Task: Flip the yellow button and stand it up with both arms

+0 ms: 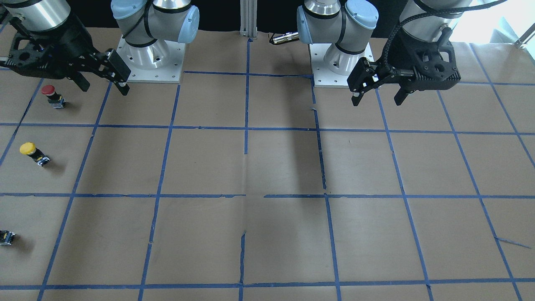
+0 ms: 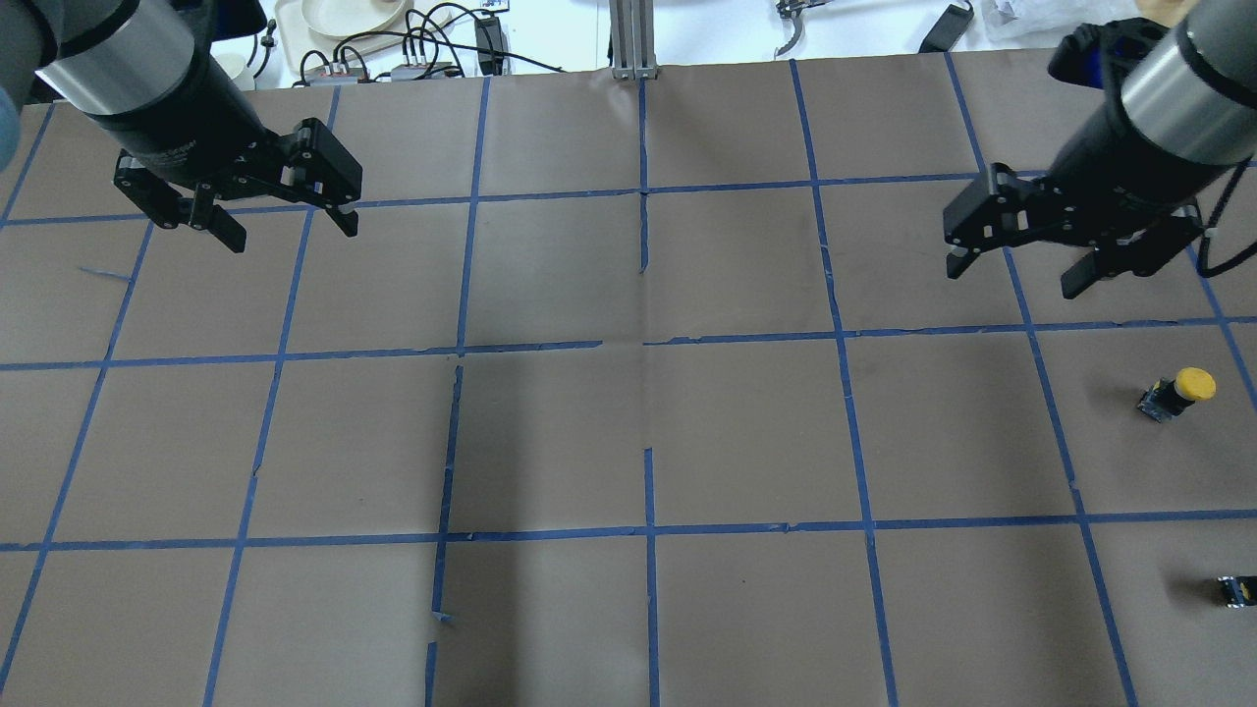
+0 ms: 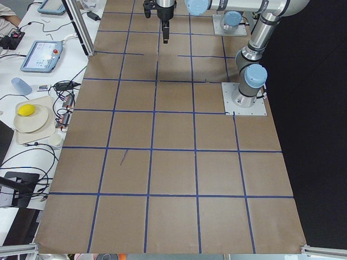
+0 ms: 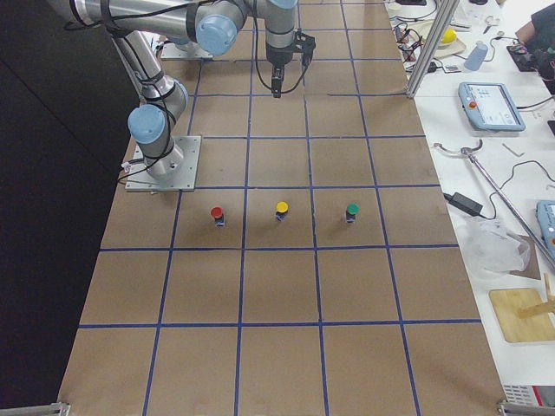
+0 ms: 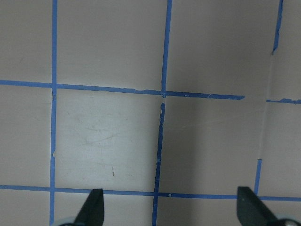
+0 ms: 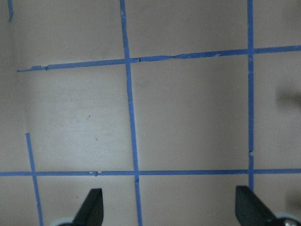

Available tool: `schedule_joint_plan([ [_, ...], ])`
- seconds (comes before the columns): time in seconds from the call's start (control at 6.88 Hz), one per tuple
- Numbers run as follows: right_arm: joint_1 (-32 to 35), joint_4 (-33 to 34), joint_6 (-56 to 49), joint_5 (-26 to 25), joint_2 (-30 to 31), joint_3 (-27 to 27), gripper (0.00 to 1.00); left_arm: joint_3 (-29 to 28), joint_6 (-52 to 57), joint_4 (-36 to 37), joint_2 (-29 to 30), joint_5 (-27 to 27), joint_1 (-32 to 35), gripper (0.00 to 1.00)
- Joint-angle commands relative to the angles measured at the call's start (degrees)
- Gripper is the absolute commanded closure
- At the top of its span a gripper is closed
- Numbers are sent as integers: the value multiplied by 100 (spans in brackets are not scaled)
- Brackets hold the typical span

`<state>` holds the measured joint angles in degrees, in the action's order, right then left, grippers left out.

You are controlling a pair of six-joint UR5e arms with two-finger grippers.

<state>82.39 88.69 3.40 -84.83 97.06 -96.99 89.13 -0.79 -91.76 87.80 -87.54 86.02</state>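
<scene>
The yellow button (image 2: 1178,391) stands cap up on the brown paper at the robot's far right. It also shows in the front view (image 1: 33,154) and in the right side view (image 4: 281,210). My right gripper (image 2: 1013,278) is open and empty. It hovers above the table, about one grid square from the button and not touching it. It also shows in the front view (image 1: 105,88). My left gripper (image 2: 292,234) is open and empty on the far side of the table from the button, and it shows in the front view (image 1: 376,100). Both wrist views show only paper and tape lines between wide-apart fingertips.
A red button (image 1: 52,96) stands near the right arm's base plate (image 1: 150,62), and a green button (image 4: 351,211) stands past the yellow one in the same row. A small black part (image 2: 1237,589) is cut off by the overhead view's right edge. Blue tape marks a grid.
</scene>
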Motion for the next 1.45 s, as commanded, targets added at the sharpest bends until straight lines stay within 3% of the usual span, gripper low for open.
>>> schedule_joint_plan([
  [0.0,846,-333,643,-655,-389,548,0,-53,-122,-165,26,17,3,0],
  [0.44,736,-545,644,-333,-407,444,0,-150,-571,-483,88,44,64,0],
  [0.73,367,-712,653,-402,-363,426,0,-115,-510,-501,79,35,117,0],
  [1.31,366,-678,600,-376,-328,391,0,-98,-457,-483,79,26,117,0],
])
